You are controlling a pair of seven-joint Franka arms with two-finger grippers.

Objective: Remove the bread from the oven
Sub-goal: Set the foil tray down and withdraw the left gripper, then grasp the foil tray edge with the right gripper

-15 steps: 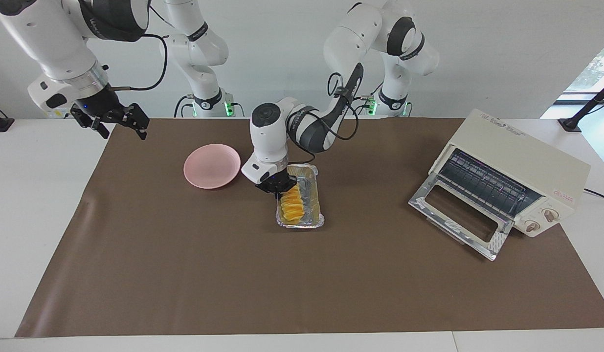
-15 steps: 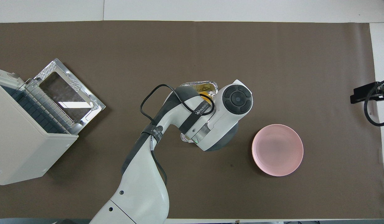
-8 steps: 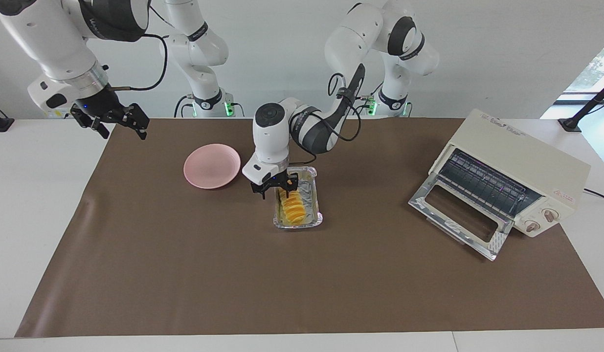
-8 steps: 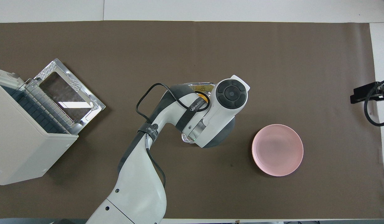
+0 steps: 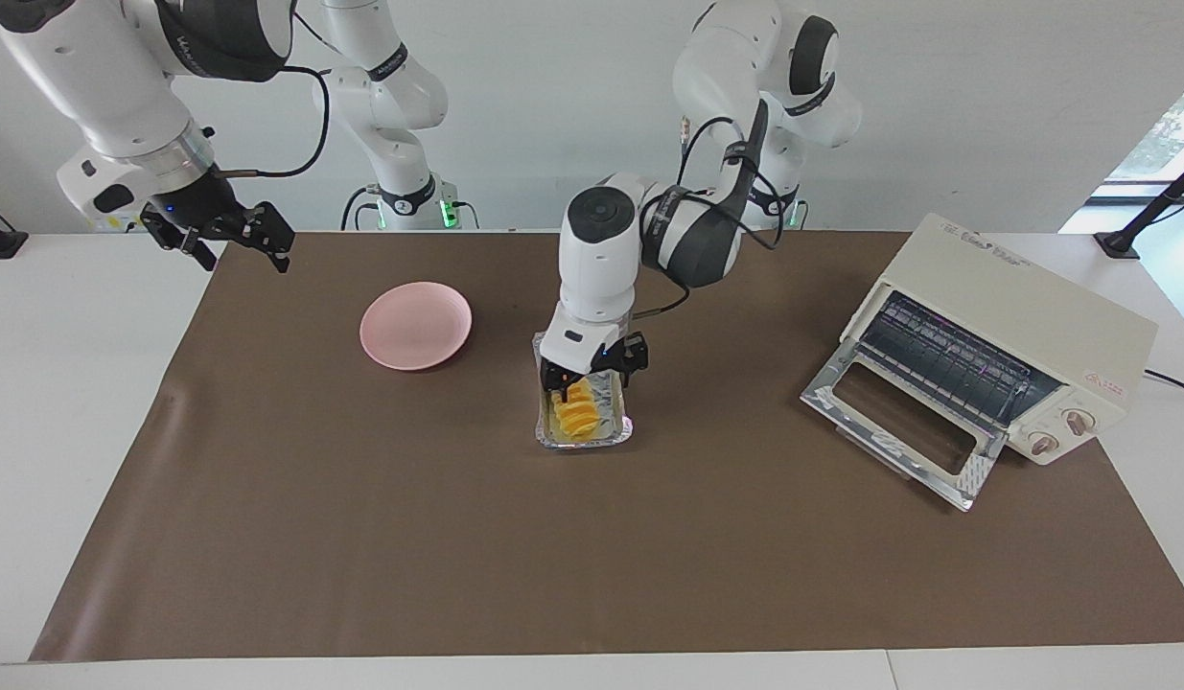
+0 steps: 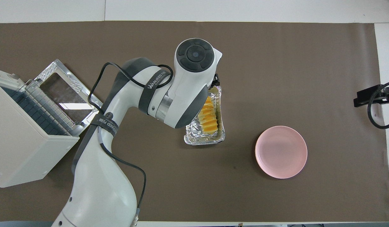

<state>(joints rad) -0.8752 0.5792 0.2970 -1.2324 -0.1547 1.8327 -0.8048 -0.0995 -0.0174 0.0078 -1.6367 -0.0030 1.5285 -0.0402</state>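
Overhead view shows us the bread [image 6: 209, 116] lying in its foil tray [image 6: 191, 138] mid-table, out of the oven [image 5: 1009, 316], whose door hangs open near the left arm's corner. Our left gripper [image 5: 594, 368] hovers over the tray, jaws spread and empty; we judge delivery done. Our right gripper [image 5: 229, 232], likewise spread, waits over the table's edge.

The bread [image 5: 574, 409] is orange-yellow with ridged, slice-like stripes, and lies in a crinkled silver foil tray [image 5: 618, 423]. The plate [image 5: 415, 325] is plain pale pink. The oven [image 5: 1009, 335] is cream-white with chrome trim and a dark rack. The table cover [image 5: 592, 556] is flat brown.
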